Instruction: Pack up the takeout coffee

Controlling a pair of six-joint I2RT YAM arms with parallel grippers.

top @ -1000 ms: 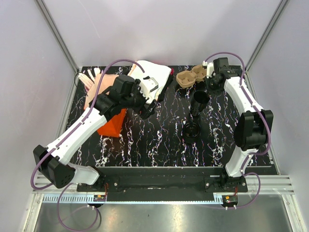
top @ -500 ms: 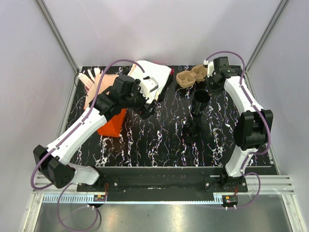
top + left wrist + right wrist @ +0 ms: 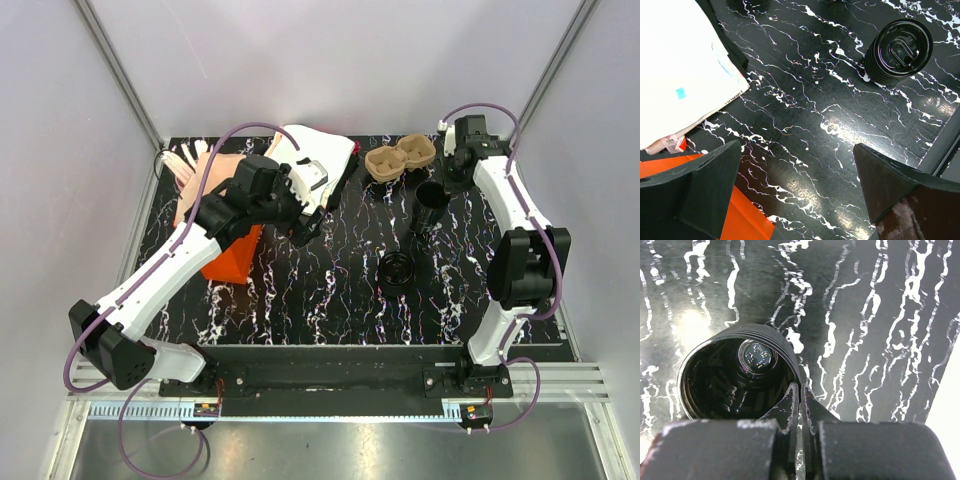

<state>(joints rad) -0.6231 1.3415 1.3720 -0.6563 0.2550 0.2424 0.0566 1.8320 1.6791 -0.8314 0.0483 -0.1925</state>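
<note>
My right gripper (image 3: 441,187) (image 3: 801,388) is shut on the rim of an open, ribbed black cup (image 3: 430,206) (image 3: 735,375). It holds the cup tilted, just right of and in front of the brown two-hollow cardboard tray (image 3: 398,158); whether the cup touches the table is unclear. A second black cup with a lid (image 3: 398,270) (image 3: 898,49) stands upright on the table, apart from both grippers. My left gripper (image 3: 305,226) (image 3: 796,146) is open and empty above the marble table, beside the orange bag (image 3: 715,220).
A white bag (image 3: 315,165) (image 3: 680,65) lies at the back centre-left, partly under my left arm. The orange bag (image 3: 232,258) and pinkish items with wooden sticks (image 3: 188,165) sit at the left. The table's right edge (image 3: 560,300) is close to my right arm.
My right gripper has carried the open black cup to the right and slightly back, from in front of the tray to its right side. The left arm has not moved.
</note>
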